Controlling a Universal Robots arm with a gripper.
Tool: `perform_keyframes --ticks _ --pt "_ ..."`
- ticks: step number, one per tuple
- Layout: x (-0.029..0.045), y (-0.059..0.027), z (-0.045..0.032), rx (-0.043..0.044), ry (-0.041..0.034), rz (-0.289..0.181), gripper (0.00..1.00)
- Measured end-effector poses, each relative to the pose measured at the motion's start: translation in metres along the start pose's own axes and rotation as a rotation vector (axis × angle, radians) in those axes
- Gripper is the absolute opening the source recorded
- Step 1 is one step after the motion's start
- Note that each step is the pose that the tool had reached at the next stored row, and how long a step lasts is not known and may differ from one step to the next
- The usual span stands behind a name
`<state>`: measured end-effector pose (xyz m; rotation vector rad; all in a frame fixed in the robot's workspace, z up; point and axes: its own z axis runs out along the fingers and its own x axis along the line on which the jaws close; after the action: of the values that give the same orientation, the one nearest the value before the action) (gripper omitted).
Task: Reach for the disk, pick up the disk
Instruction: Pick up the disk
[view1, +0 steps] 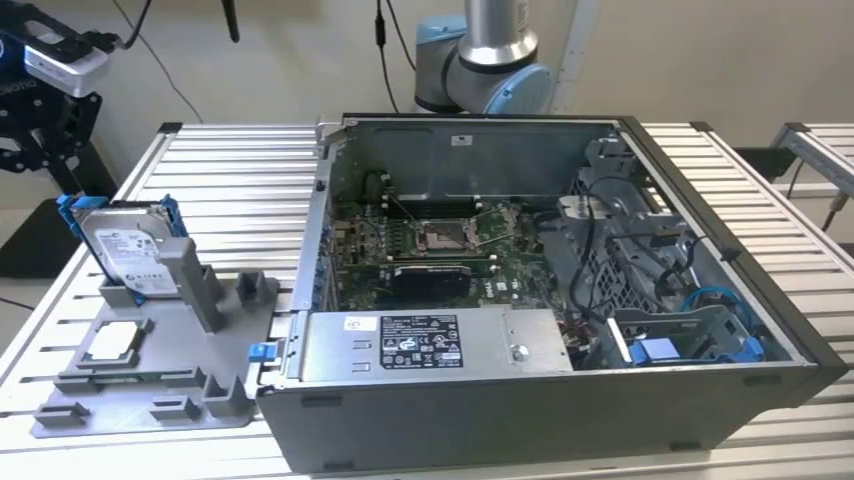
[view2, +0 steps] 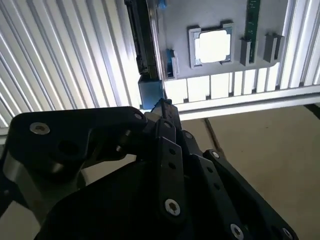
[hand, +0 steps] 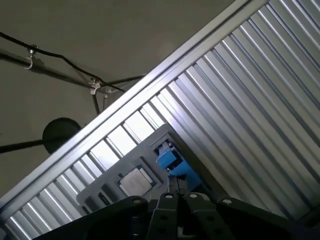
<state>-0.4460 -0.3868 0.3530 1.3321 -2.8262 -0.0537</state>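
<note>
The disk (view1: 131, 245), a silver-grey drive with a white label in a blue bracket, stands upright in a grey holder at the exterior view's left. My gripper (view1: 47, 130) hangs above it and further to the exterior view's left, past the table's edge, its fingertips at the disk's blue bracket. In the second wrist view the disk (view2: 142, 40) appears edge-on beyond my gripper (view2: 162, 106), whose black fingers are closed on the disk's blue bracket. The first wrist view shows the disk's blue bracket (hand: 175, 162) at my gripper's fingertips.
The grey holder (view1: 160, 390) also carries a small square silver chip (view1: 114, 340). An open computer case (view1: 561, 300) takes up the middle of the slatted metal table (view1: 227, 170); a blue bracket (view1: 661, 350) sits inside it. The arm's base (view1: 481, 60) stands behind.
</note>
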Motion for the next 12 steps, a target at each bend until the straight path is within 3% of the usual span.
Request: perform_keyframes --ticks 12 --pt "0.0000 0.0000 0.0000 0.0007 0.0079 -0.218 0.00"
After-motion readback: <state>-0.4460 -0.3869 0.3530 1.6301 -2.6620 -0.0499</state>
